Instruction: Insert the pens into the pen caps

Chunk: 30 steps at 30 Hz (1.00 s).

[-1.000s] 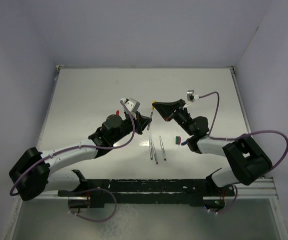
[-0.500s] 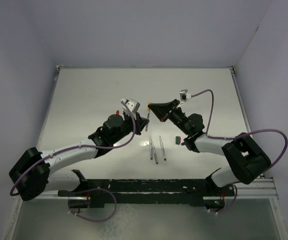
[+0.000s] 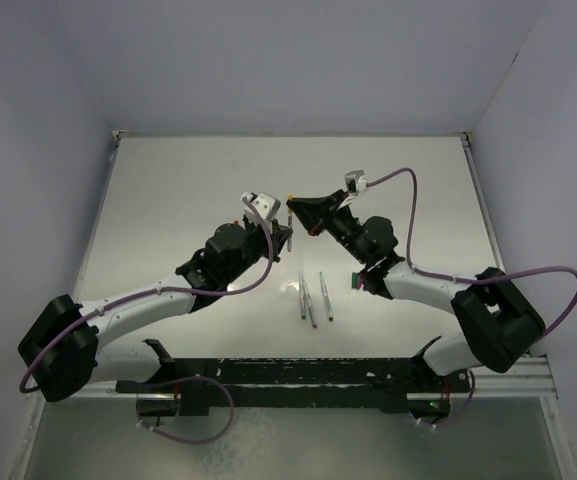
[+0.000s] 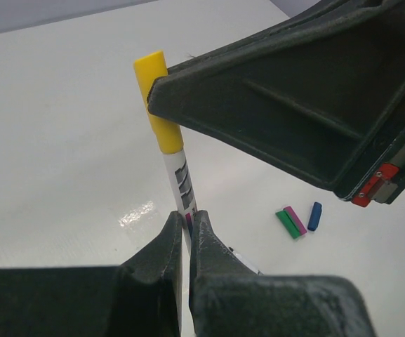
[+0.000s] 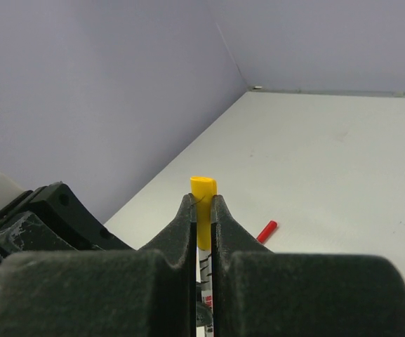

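The pen (image 4: pixel 181 179) stood upright, pinched low on its shaft by the left hand (image 4: pixel 187 219). The right hand (image 5: pixel 202 208) pinched the yellow cap (image 4: pixel 156 105) sitting over the pen's top. Right of that pen, green, purple and blue caps (image 4: pixel 297 219) lay together on the table (image 3: pixel 188 180).

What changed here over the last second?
The right gripper, shut on the yellow cap, swung left toward the left gripper, which grips the pen below that cap. Nothing was let go. The three loose pens stayed put.
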Each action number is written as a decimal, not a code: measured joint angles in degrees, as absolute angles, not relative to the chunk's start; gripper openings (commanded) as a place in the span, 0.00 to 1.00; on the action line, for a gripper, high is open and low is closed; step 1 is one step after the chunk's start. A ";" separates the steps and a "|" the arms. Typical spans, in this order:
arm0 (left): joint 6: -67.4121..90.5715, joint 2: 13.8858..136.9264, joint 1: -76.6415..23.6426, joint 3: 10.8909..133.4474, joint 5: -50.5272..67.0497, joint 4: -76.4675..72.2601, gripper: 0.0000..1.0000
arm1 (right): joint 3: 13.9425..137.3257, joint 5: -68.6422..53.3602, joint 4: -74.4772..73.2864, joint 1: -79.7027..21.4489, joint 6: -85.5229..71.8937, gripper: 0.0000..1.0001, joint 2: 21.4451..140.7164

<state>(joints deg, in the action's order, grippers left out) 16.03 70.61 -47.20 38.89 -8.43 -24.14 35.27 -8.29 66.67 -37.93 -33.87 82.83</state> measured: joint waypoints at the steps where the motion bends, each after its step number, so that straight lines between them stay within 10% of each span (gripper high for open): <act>1: 15.55 70.61 -47.20 38.89 -8.67 -24.12 0.00 | 35.48 -8.14 66.17 -38.00 -33.74 0.00 82.83; 20: 13.93 70.61 -46.22 39.90 -10.50 -18.46 0.00 | 38.33 -6.66 61.39 -39.62 -31.46 0.02 84.71; 30: 18.96 70.37 -45.17 38.09 -12.38 -22.28 0.00 | 43.09 -3.62 48.31 -42.13 -29.28 0.50 84.53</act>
